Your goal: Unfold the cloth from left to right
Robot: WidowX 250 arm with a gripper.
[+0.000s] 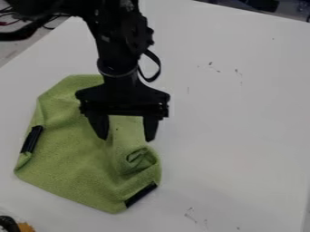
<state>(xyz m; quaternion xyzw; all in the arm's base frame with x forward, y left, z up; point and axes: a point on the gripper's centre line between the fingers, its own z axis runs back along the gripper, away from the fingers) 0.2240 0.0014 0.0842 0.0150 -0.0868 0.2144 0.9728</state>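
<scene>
White table (236, 136) fills most of your frame. Your arm (124, 41) drops from upper left. Green cloth (72, 158), left to lower centre, rumpled. Your gripper (126, 139) points down over it, jaws wide. Black-and-orange object (13, 225), lower-left corner.

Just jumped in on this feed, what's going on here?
A black robot arm's two-finger gripper is over the upper right part of a green cloth on a white table, with its fingers apart. The cloth isn't lying flat: its right side, just below the fingers, is bunched into a small curled fold. One black strip sits at its left edge and another at its lower right. Whether the fingers touch the fabric, I can't tell.
</scene>
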